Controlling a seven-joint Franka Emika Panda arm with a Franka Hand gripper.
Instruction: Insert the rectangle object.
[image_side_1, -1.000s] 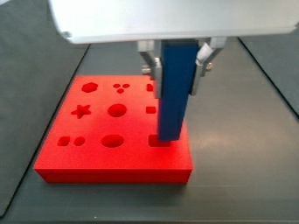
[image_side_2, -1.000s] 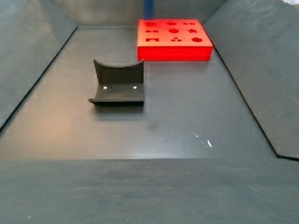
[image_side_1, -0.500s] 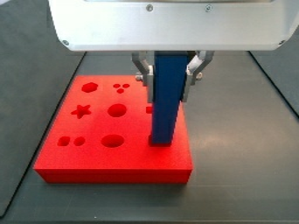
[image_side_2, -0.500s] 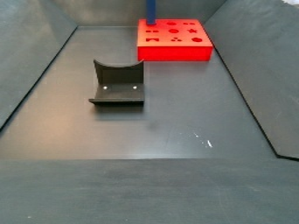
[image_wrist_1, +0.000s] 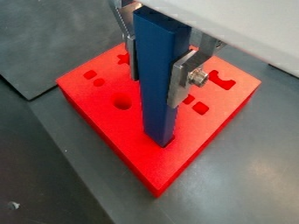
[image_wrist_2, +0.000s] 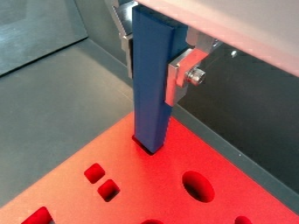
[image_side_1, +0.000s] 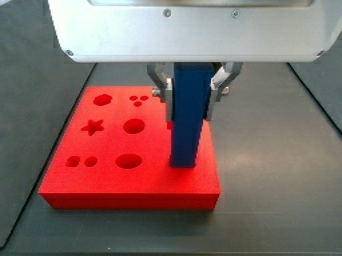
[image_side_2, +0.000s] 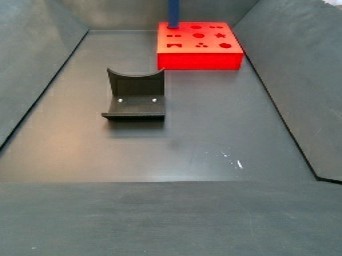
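Note:
The rectangle object, a long blue bar (image_side_1: 189, 115), stands upright in my gripper (image_side_1: 190, 88), which is shut on its upper part. It shows in both wrist views (image_wrist_1: 158, 83) (image_wrist_2: 152, 87) between the silver fingers (image_wrist_1: 187, 77) (image_wrist_2: 181, 74). Its lower end meets the red block (image_side_1: 100, 180) at a rectangular hole near one edge and seems just inside the hole's mouth (image_wrist_2: 149, 145). The far side view shows only the bar's lower tip (image_side_2: 171, 28) at the block's (image_side_2: 201, 50) back corner.
The red block has several other cut-outs: round holes, a star, small squares (image_side_1: 131, 127). A small dark grey curved holder (image_side_2: 134, 96) stands on the grey floor in front of the block. Sloping grey walls (image_side_2: 40, 90) bound the floor.
My gripper has come down with the blue bar and shifted slightly sideways. The bar's lower end now covers the rectangular hole that showed beside it before.

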